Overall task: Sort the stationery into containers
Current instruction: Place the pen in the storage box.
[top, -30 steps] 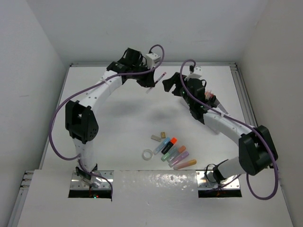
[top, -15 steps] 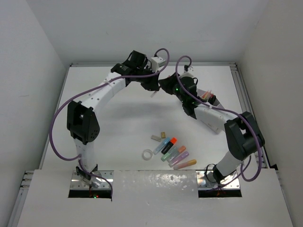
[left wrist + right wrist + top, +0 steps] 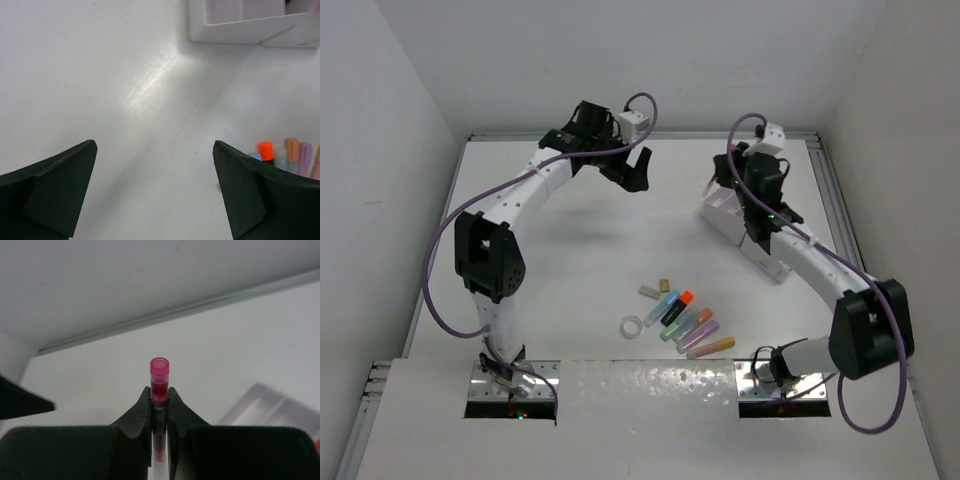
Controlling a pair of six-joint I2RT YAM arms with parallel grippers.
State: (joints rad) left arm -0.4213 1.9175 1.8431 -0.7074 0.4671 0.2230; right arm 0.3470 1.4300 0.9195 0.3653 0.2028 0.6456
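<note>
Pink pen (image 3: 159, 372) pinched in right gripper (image 3: 159, 393), label unreadable; left gripper (image 3: 153, 160) wide.

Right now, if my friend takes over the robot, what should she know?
Left gripper: open, empty, above the bare table.
Right gripper: shut on a thin pink capped pen, held up near the pale lilac-white plastic compartment organizer.
On the table: a row of stubby pastel highlighters, a clear tape ring and small beige erasers.
Done: pen picked up. What lies in the organizer is hidden.
Left: drop the pen in, then sort the rest.
</note>
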